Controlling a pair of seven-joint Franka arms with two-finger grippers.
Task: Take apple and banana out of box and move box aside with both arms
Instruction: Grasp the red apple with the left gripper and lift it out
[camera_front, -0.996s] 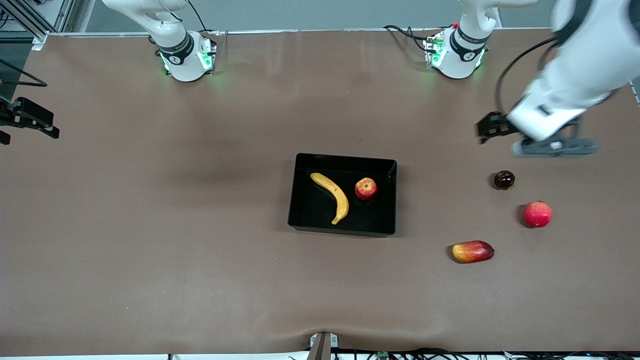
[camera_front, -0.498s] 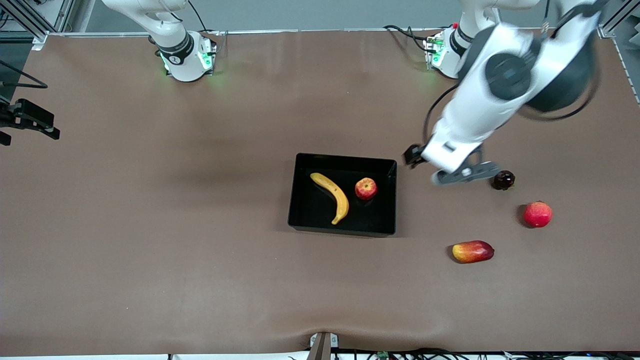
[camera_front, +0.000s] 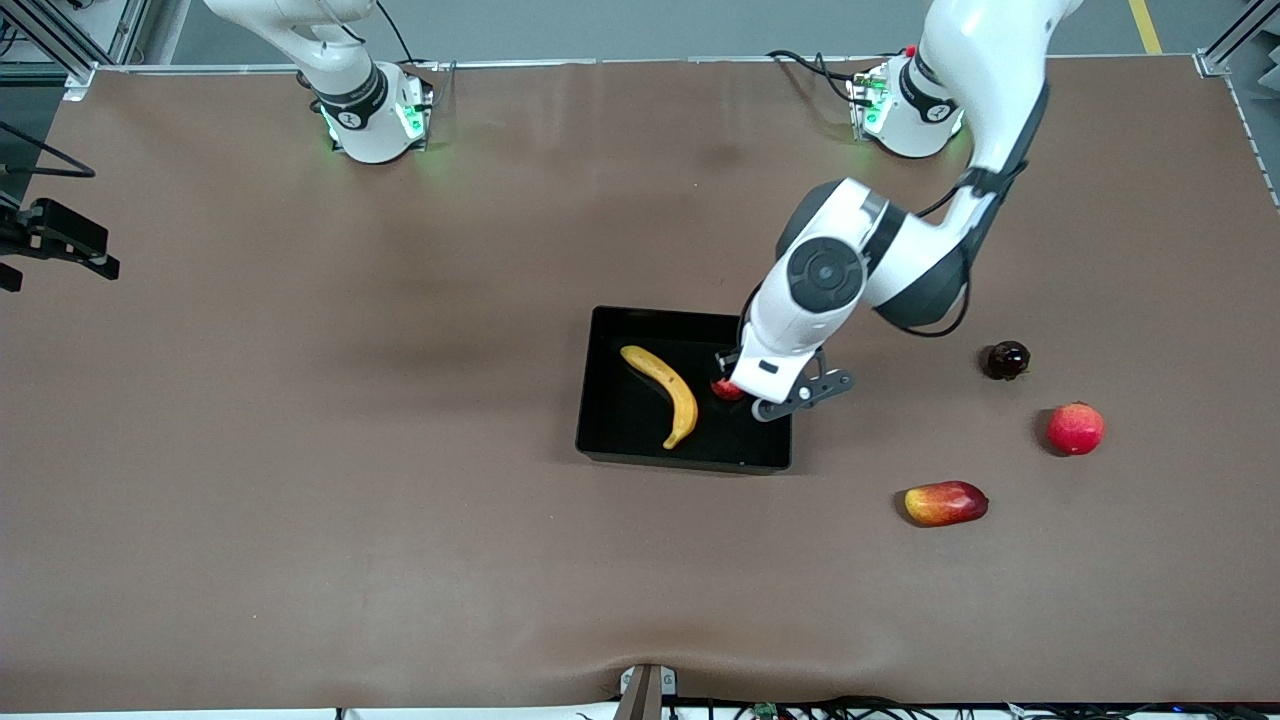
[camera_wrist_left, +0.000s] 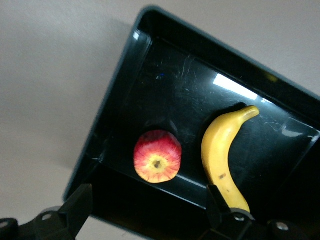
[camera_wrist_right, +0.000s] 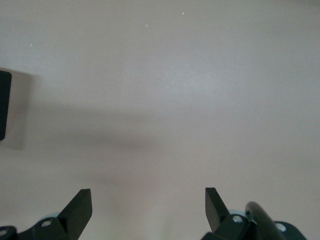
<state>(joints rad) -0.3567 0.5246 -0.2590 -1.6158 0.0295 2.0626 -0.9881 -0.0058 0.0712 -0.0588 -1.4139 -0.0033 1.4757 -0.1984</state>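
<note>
The black box (camera_front: 620, 440) lies mid-table with the speckled yellow banana (camera_front: 665, 392) and the small red apple (camera_front: 722, 388) in it; the left arm covers most of the apple in the front view. In the left wrist view the apple (camera_wrist_left: 157, 156) sits beside the banana (camera_wrist_left: 220, 155) on the box floor (camera_wrist_left: 190, 90). My left gripper (camera_wrist_left: 148, 210) is open above the box's wall at the left arm's end, close to the apple, holding nothing. My right gripper (camera_wrist_right: 148, 205) hangs open over bare table at the right arm's end (camera_front: 75, 245) and waits.
Toward the left arm's end of the table lie a small dark round fruit (camera_front: 1007, 359), a larger red round fruit (camera_front: 1075, 428) and a red-and-yellow mango (camera_front: 945, 502), the mango nearest the front camera.
The left arm has swung from the left arm's end of the table, past the dark fruit, to above the box's end by the apple. The right arm has not moved.
</note>
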